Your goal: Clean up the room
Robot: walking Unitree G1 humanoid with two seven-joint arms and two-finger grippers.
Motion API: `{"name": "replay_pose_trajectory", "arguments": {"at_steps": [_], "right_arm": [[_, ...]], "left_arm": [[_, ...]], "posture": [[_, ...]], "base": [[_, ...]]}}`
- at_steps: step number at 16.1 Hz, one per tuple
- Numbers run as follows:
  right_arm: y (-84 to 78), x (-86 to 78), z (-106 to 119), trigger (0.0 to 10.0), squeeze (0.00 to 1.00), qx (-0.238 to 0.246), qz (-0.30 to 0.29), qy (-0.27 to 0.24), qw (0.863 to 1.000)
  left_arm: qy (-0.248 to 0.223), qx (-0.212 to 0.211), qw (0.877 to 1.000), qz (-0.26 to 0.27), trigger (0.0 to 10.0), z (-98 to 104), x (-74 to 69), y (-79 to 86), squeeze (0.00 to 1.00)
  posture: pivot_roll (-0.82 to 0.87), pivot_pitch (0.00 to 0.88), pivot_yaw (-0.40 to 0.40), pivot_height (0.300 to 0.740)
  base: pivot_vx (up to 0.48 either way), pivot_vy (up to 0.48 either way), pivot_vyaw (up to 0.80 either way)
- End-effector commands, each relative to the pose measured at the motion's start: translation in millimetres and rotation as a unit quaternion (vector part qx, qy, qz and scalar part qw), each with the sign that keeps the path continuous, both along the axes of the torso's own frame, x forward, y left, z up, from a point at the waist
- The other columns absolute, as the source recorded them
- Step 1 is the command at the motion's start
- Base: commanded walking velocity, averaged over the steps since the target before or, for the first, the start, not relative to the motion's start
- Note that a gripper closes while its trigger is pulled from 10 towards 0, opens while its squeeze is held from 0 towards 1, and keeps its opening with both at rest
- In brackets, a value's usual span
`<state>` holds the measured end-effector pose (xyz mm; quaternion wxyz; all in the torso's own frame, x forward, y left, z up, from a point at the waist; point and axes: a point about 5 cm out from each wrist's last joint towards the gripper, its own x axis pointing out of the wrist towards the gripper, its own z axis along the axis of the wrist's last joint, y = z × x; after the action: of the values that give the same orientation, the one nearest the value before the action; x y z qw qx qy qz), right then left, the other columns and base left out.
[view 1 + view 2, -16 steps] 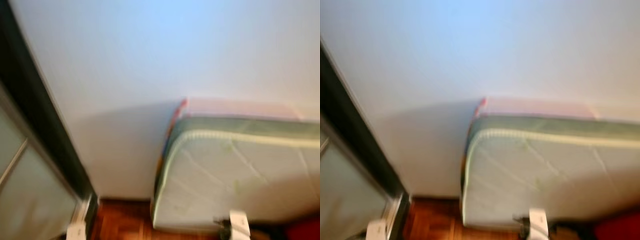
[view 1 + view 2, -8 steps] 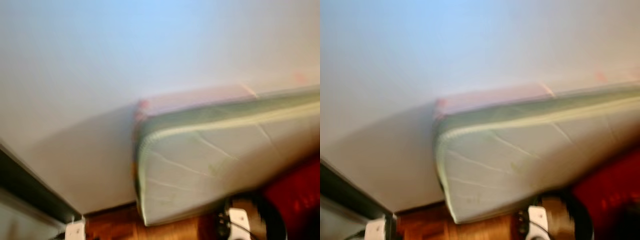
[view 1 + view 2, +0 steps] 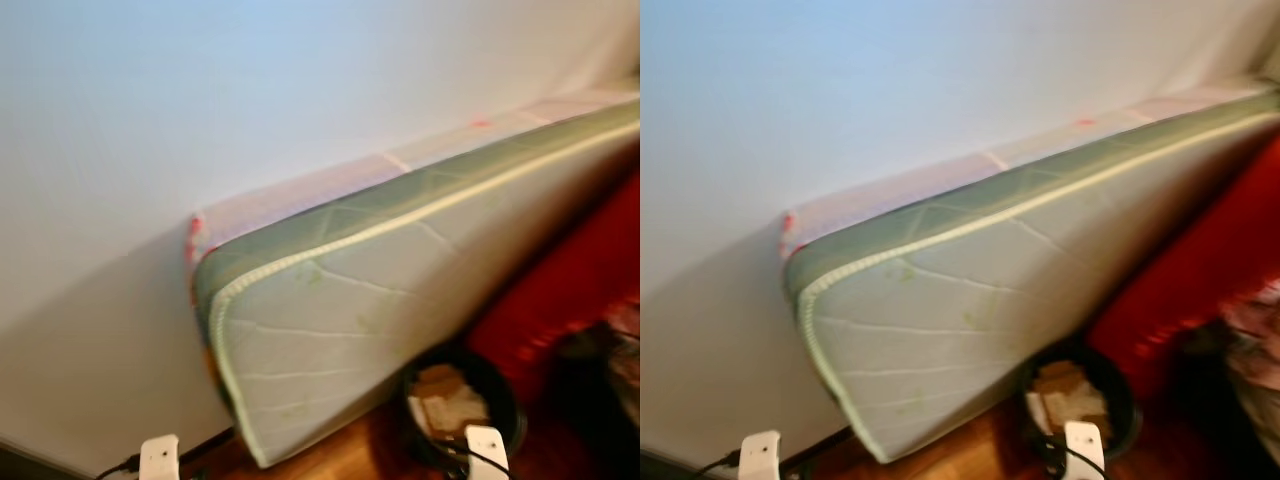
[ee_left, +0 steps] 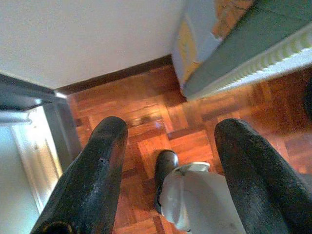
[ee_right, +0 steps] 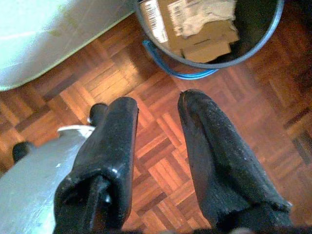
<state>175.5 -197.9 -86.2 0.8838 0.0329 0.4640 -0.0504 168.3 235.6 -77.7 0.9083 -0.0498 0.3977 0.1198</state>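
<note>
A pale green quilted mattress [image 3: 400, 300] with piped edging stands on its long edge, leaning on the white wall [image 3: 200, 100]. Beside its lower corner on the parquet floor [image 5: 161, 165] sits a dark round bin [image 5: 214, 34] holding cardboard scraps. Left end effector [image 4: 168, 165] and right end effector [image 5: 158, 141] hang over the floor, fingers apart, empty.

Glossy wood parquet floor [image 5: 161, 161]; quilted cloth mattress [image 3: 360, 320]; cardboard-filled bin [image 5: 209, 29].
</note>
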Motion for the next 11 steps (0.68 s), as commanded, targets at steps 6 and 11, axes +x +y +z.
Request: {"name": "replay_pose_trajectory", "arguments": {"at_steps": [6,11], "right_arm": [[-4.3,54.3,28.6,10.0,0.0,0.056,-0.076,-0.04,0.995],[-6.6,57.1,30.9,10.0,0.0,0.041,-0.04,-0.039,0.998]], "left_arm": [[0.039,0.026,0.996,-0.072,10.0,5.2,19.9,-4.1,0.0],[0.038,0.022,0.997,-0.057,10.0,3.9,16.1,-2.3,0.0]], "posture": [[0.03,0.0,0.032,0.74],[0.02,0.0,0.006,0.74]], "base": [[0.0,0.0,0.0],[0.0,-0.358,0.0]]}}
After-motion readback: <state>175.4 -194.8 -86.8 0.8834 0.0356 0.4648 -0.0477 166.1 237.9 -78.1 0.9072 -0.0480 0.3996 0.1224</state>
